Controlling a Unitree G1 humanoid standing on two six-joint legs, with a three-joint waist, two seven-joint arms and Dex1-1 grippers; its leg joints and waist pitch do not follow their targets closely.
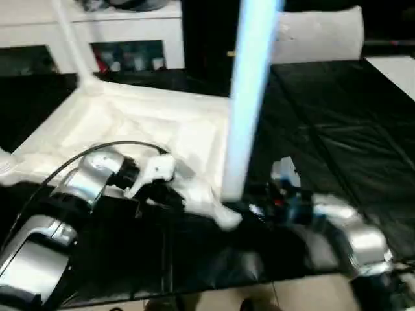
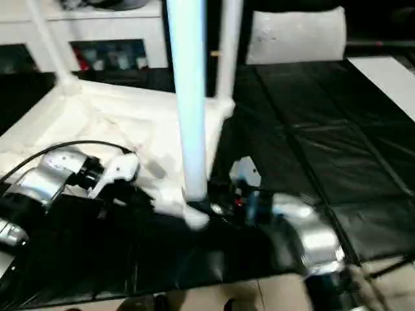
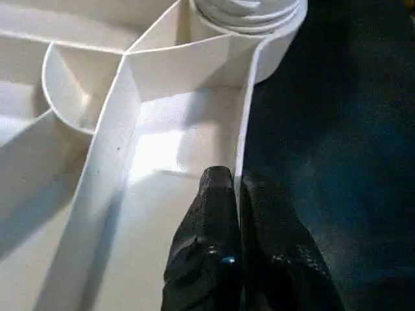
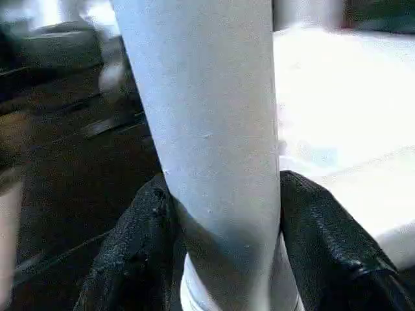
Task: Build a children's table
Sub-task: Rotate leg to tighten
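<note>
The white tabletop (image 1: 130,123) lies upside down on a black mat, ribbed underside up. One white leg (image 1: 249,97) stands upright in the near right corner socket (image 3: 249,13). My right gripper (image 4: 224,184) is shut on this leg just above the socket, one finger on each side. My left gripper (image 3: 237,181) is shut on the tabletop's near rim, a short way from that corner. Another leg (image 1: 71,45) stands at the far left corner, and a third leg (image 2: 228,52) rises at the far right corner.
The black mat (image 1: 337,129) spreads to the right of the tabletop. White glass-door cabinets (image 1: 130,26) stand at the back, with a white cushion-like bundle (image 1: 318,35) beside them. A flat white sheet (image 1: 395,68) lies far right. Bare floor (image 1: 311,291) shows at the mat's near edge.
</note>
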